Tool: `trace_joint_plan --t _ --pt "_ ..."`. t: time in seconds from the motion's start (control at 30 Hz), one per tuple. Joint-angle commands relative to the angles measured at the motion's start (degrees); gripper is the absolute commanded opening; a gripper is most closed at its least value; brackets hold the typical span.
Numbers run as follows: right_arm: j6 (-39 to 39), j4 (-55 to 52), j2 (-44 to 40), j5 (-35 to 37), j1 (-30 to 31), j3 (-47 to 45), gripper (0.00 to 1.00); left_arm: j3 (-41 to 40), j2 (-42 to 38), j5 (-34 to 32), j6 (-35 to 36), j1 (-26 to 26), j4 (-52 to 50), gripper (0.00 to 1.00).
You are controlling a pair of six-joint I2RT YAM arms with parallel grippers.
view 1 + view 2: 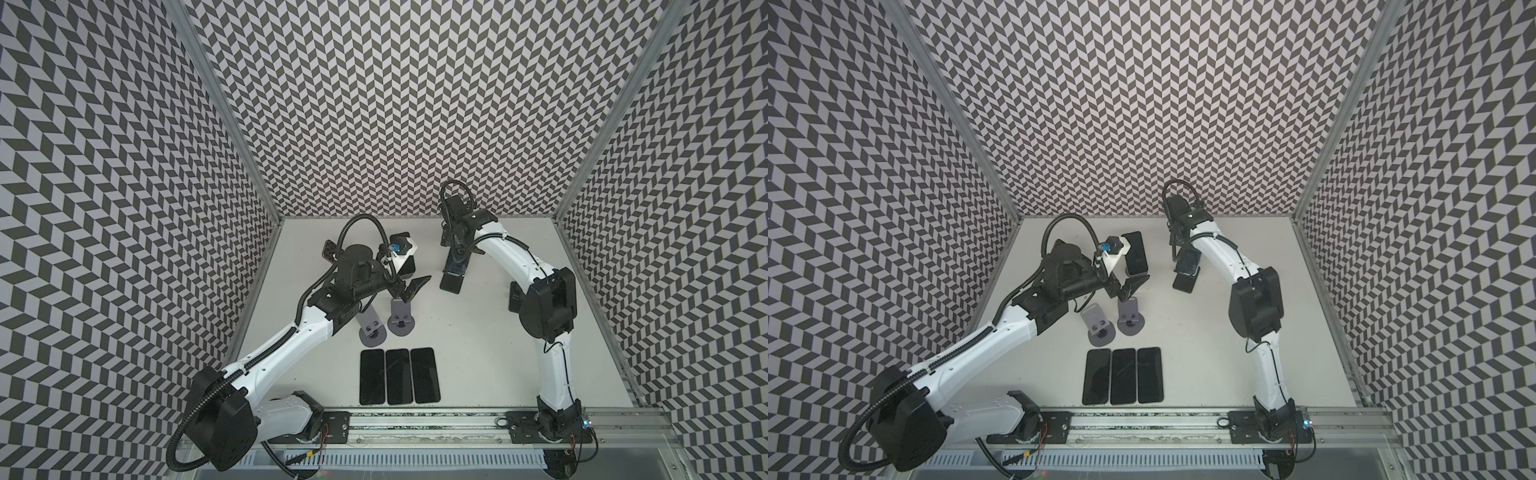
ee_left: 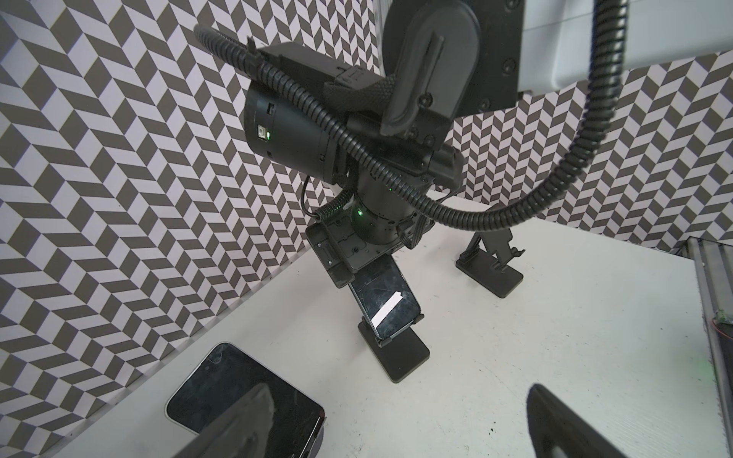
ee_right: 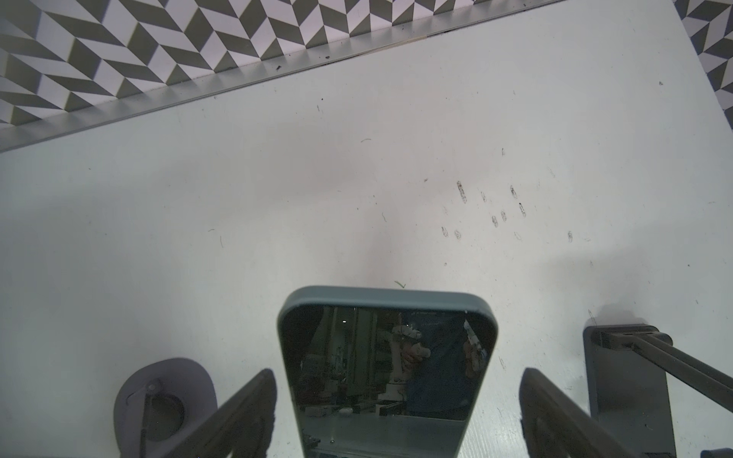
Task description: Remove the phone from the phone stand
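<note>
Toward the back of the table (image 1: 478, 353), right of centre, the phone (image 1: 456, 268) leans on its black stand (image 2: 404, 357). Its lower edge sits in the stand's front lip, so it has not been lifted out. In the right wrist view it wears a blue-grey case and stands between the two fingers (image 3: 246, 412) of the right gripper (image 3: 398, 374). The jaws are spread, with table showing on both sides of the phone, so nothing is gripped yet.

The step in hand looks like the grasp. To do it well, the gripper should centre on the phone, close squarely on the two long edges above the lip, and lift along the backrest's slope until the lower edge clears the hooks. Pulling sideways or forward too early would likely drag or tip the light stand.

The left gripper (image 2: 398, 392) is spread wide and empty, near two grey stands (image 1: 374, 332) and a second propped phone (image 1: 1136, 253). Three more phones (image 1: 399, 376) lie flat in a row at the front, and an empty black stand (image 2: 490, 261) is behind the right arm.

No brand, label or writing can be read. The screens show only scratches and reflections.
</note>
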Motion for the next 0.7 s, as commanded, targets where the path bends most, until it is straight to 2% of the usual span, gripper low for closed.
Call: trace_joint_plan --t 0.0,0.67 --pt "0.1 1.7 1.1 -0.1 -0.6 1.6 0.92 -0.4 -1.5 -0.4 0.8 0.4 -0.5 1.00" --pt "-0.5 4.1 3.6 -3.2 -1.0 1.7 0.84 -0.2 -1.5 -1.6 0.4 0.5 -1.3 1.00"
